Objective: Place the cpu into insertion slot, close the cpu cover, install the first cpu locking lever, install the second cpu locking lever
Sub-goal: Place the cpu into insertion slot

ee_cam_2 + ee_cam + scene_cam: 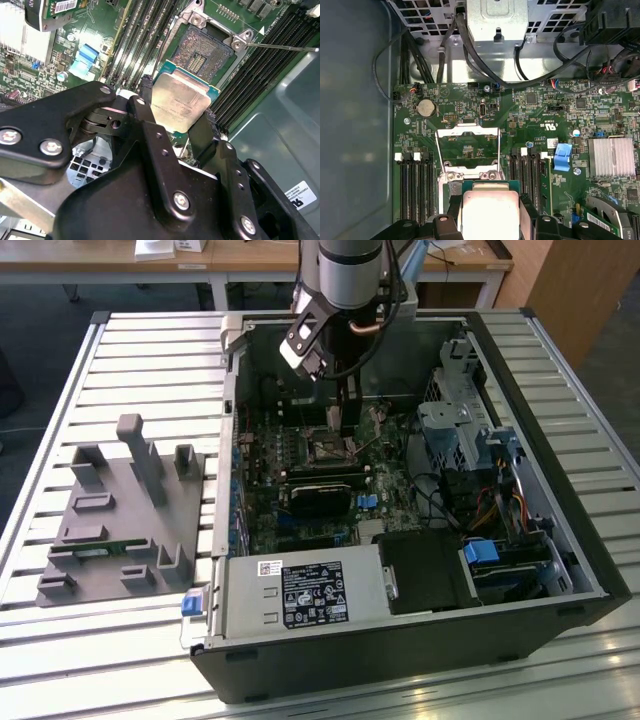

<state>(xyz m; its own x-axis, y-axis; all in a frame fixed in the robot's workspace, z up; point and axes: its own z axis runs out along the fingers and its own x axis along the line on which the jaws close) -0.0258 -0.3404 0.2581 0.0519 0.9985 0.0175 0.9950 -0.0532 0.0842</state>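
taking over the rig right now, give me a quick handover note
Claw: shut on the cpu, held over the board close to the insertion slot.
Insertion slot: bare, nothing seated in it.
Cpu cover: open, swung back off the socket. One locking lever stands free.
Done: cpu is in the grasp and at the socket.
Left: seat the cpu, close the cover, fasten both levers.
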